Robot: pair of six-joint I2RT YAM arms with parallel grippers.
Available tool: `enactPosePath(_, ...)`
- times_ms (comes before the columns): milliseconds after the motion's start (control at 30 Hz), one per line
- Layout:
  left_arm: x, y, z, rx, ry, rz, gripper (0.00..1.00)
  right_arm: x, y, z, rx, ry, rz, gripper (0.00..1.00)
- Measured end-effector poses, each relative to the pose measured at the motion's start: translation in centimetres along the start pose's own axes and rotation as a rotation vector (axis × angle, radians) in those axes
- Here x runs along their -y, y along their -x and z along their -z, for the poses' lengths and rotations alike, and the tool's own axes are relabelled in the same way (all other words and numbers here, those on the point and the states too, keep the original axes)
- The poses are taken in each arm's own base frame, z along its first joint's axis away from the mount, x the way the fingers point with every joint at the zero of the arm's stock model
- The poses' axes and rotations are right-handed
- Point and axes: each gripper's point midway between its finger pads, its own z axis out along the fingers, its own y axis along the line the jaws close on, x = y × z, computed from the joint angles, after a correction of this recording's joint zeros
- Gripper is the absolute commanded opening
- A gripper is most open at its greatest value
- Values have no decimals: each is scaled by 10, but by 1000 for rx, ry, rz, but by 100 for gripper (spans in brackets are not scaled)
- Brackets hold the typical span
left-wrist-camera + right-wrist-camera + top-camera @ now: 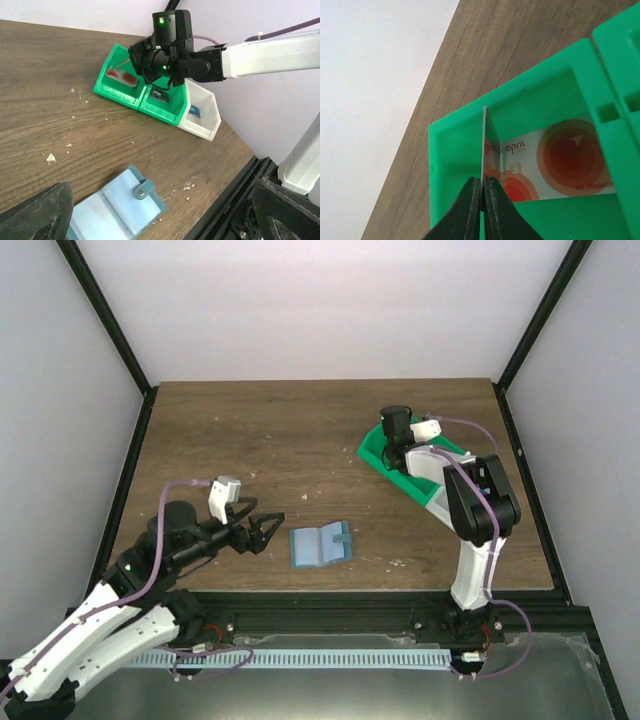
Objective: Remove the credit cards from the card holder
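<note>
The light-blue card holder (320, 544) lies open and flat on the table near the front edge, snap tab up; it also shows in the left wrist view (117, 210). Just left of it my left gripper (266, 530) stands wide open with nothing between its fingers. At the back right my right gripper (396, 443) hangs over the leftmost green bin (455, 150), shut on a thin credit card (487, 145) held upright and edge-on. Another credit card (560, 160), white with red circles, lies flat in that bin.
A row of bins stands at the back right: two green ones (120, 92) and a white one (202, 117), the middle and white bins each holding a small dark or blue card. Small crumbs (187, 186) dot the wood. A black rail runs along the table's front edge.
</note>
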Motion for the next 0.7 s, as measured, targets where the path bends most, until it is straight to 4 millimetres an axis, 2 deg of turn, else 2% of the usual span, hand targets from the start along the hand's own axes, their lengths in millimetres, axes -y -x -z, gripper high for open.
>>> enactPosePath(267,0,0,0,1,-1,-1,100,-3,-4,-9,-3,-19,30,10)
enactPosePath(333,0,0,0,2,-1,-1,100,0,-5,-9,-5,-27,35,16)
enactPosePath(700,0,1,1,5,-2,-1,100,9,-5,-7,-10,-68,55,39)
